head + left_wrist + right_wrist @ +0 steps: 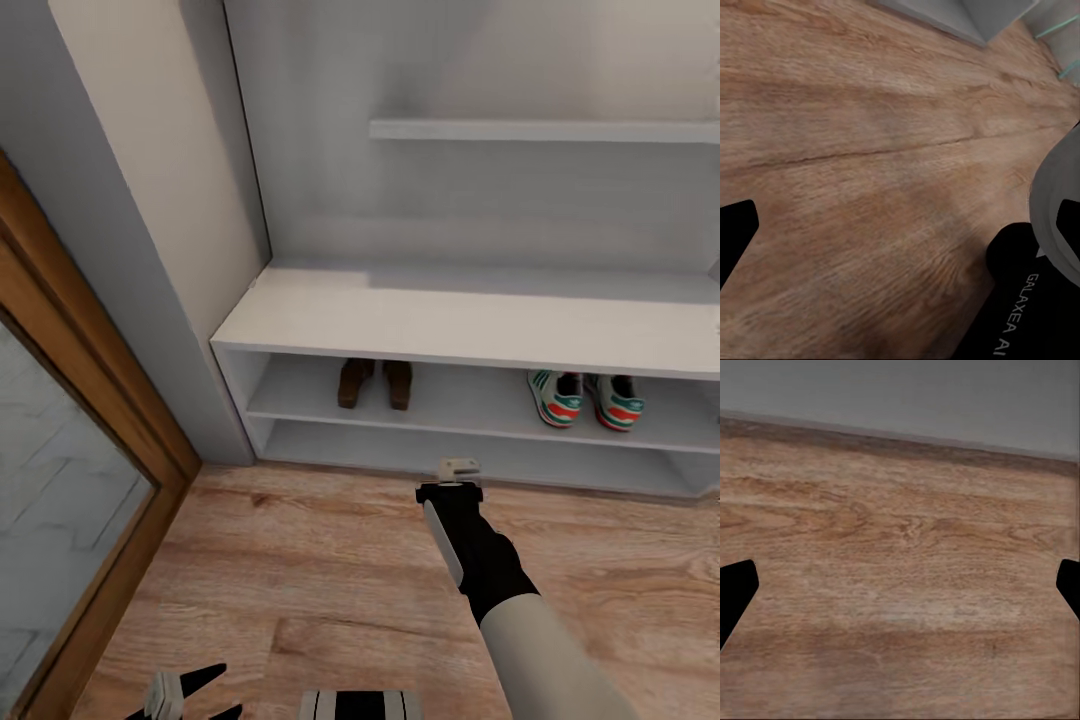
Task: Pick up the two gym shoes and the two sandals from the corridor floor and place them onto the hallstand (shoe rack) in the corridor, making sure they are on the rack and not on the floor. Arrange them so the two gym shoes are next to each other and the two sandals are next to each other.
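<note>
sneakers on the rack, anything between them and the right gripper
Nothing visible. The right gripper hangs low over the wood floor in front of the rack. The sneakers sit side by side on the upper open shelf, to its right, with open air between. Both are already on the rack.

Sandals (pixel 375 383) & gym shoes (pixel 586 399) paired on hallstand (pixel 480 325) upper low shelf, sneakers at sandals' 3 o'clock
</note>
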Motion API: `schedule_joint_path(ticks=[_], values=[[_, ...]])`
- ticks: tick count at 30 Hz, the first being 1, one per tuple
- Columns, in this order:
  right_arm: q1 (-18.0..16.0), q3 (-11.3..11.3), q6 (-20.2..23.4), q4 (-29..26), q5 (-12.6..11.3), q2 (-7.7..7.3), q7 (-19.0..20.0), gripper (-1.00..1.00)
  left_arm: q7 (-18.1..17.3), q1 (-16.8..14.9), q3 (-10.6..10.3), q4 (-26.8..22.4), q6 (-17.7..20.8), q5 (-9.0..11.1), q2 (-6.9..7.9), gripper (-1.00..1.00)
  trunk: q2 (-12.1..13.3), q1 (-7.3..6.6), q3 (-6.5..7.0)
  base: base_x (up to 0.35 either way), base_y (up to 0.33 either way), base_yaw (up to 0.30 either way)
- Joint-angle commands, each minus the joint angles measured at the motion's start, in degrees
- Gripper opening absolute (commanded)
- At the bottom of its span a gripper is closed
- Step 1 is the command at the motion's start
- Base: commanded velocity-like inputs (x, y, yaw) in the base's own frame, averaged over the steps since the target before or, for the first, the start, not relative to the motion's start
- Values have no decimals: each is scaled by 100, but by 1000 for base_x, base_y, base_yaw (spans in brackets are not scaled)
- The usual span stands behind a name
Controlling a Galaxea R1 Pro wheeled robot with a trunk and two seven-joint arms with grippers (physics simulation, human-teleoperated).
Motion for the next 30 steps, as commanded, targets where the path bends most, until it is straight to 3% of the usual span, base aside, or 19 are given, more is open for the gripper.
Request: schedule_joint_path(ticks=[1,11,22,30], values=[[-3,10,28,-3,-17,0,-34,100,-12,-2,6,6,-52,3,0,100,-2,-5,-4,-332,-15,0],[-3,3,27,23,-17,0,-27,100,-12,-2,12,10,-49,1,0,100,-2,-5,-4,-289,-3,0],[-3,-6,20,39,-8,0,-18,100,-18,25,19,-19,-56,1,2,100,-2,-5,-4,-12,0,0],[-3,-5,15,77,-8,0,-12,100,-14,25,17,-16,-40,1,2,100,9,-25,173,0,0,0]])
